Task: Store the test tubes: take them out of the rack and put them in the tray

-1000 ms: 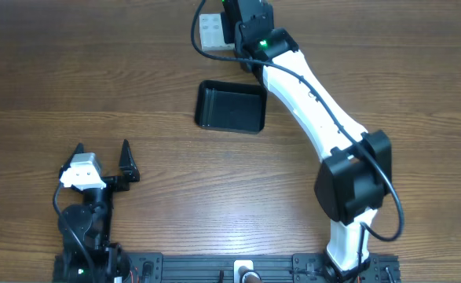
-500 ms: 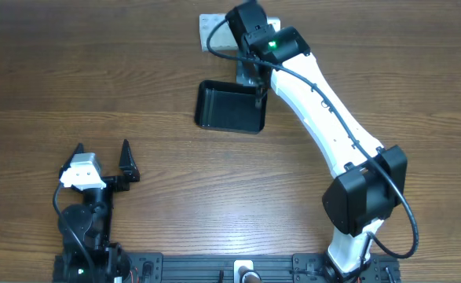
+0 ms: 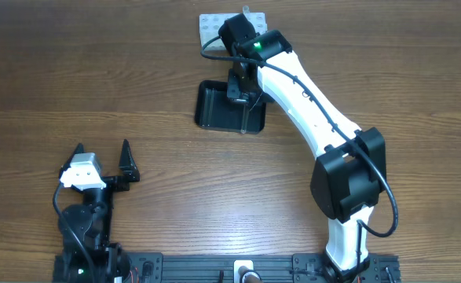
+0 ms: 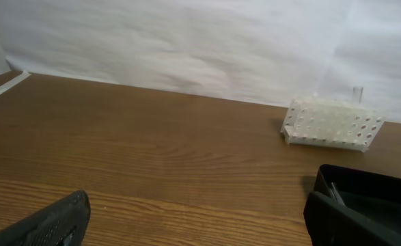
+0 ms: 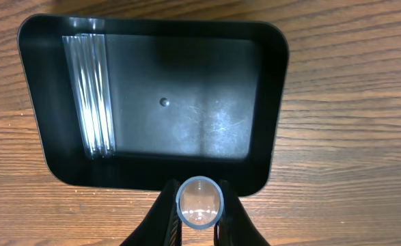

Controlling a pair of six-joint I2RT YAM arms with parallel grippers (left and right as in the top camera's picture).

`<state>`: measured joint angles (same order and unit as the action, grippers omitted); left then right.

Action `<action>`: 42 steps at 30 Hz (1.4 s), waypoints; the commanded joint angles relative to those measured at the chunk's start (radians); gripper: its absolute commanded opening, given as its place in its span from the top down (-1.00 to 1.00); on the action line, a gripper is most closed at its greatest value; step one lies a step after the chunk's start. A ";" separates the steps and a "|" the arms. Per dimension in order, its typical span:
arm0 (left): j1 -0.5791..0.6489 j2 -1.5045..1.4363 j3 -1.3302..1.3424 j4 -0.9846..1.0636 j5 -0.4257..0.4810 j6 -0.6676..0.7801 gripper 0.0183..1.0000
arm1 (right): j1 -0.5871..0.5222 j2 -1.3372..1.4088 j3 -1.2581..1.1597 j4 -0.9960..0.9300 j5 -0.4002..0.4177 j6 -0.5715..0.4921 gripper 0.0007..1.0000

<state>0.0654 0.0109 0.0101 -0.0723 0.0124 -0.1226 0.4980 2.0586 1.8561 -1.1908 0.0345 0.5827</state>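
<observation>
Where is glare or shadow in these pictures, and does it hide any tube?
Right wrist view: pale glare lies on the floor of the tray, and bright streaks run along the tubes lying by one wall, so counting them is hard; the held tube glints at its rim. Left wrist view: even light, a thin shadow under the rack. Top view: the table shows no strong glare.

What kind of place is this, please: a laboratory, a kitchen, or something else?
Probably a robot test bench staged as a laboratory: a wooden table before a plain white backdrop, with a white test-tube rack and a black tray.
</observation>
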 commanded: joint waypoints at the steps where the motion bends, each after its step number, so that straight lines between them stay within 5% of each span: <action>1: -0.005 -0.005 -0.004 -0.005 0.014 0.014 -1.00 | -0.016 0.024 0.014 0.016 -0.013 0.015 0.98; 42: -0.005 -0.005 -0.004 -0.005 0.014 0.014 -1.00 | -0.074 0.212 0.014 0.137 -0.015 0.015 0.98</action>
<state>0.0654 0.0113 0.0101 -0.0723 0.0124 -0.1230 0.4316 2.2269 1.8561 -1.0615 0.0231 0.5941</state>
